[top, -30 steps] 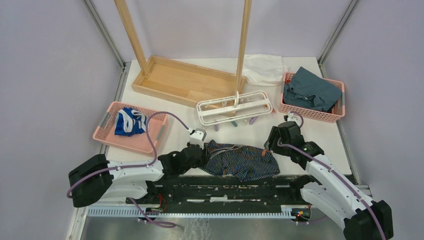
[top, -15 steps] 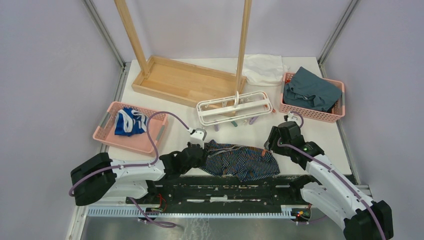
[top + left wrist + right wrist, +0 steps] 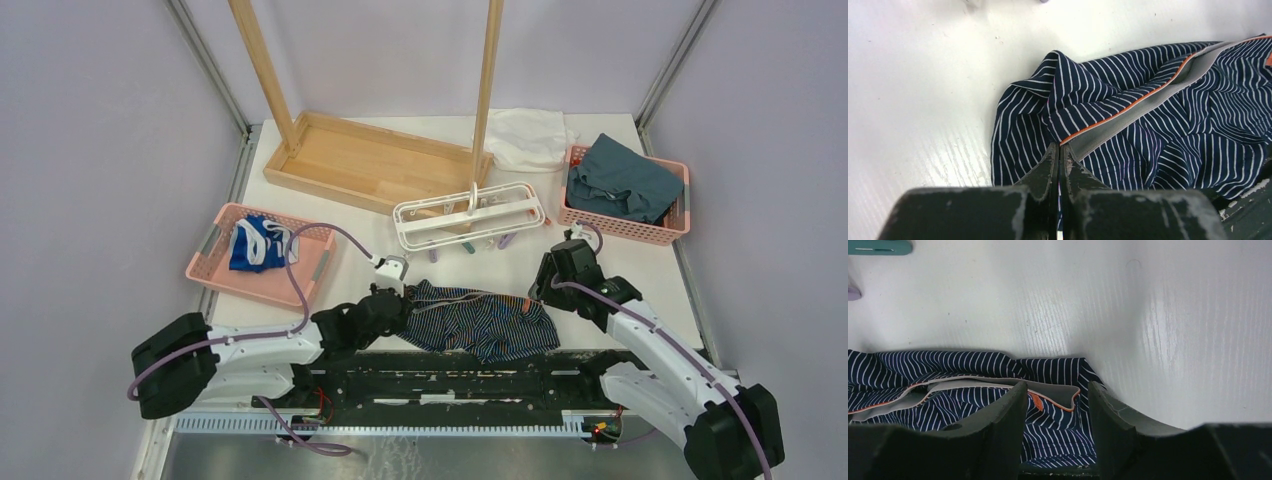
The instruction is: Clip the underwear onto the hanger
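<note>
1. The left gripper (image 3: 1059,150) is clamped on the orange-edged waistband of the underwear (image 3: 1158,125).
2. The right gripper (image 3: 1058,392) has its jaws apart astride the waistband's other corner; it is probably not yet pinching.
3. The underwear lies crumpled on the arms' side of the hanger (image 3: 470,215), apart from it.
4. The task looks early: one end is gripped, and lifting and clipping remain.

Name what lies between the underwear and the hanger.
Bare table, past the hanger's clips; the top external view shows the underwear lying apart from them.
</note>
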`<state>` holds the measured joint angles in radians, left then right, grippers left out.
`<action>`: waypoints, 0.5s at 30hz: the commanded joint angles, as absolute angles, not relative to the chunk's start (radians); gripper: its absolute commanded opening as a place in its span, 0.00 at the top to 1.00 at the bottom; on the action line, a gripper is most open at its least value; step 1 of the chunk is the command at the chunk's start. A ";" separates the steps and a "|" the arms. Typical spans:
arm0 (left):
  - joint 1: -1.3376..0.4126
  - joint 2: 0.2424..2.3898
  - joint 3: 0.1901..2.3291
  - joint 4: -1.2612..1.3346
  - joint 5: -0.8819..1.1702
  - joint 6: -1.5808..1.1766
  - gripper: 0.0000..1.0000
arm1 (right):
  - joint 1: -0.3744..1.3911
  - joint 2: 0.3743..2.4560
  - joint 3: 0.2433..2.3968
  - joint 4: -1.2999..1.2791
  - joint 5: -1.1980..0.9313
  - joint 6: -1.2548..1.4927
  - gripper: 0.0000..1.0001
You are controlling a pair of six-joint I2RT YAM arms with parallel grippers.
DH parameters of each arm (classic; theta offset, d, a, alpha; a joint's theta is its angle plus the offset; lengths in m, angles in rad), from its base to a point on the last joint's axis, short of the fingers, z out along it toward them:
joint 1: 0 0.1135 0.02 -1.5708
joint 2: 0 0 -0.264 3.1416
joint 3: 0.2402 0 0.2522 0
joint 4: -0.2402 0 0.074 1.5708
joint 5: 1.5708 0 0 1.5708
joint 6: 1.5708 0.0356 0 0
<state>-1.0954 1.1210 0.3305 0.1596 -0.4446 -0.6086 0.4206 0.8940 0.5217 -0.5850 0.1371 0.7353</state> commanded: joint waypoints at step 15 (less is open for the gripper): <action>-1.101 0.950 0.235 0.080 -0.468 -0.667 0.97 | 0.418 0.896 0.534 -0.568 -0.061 0.761 0.51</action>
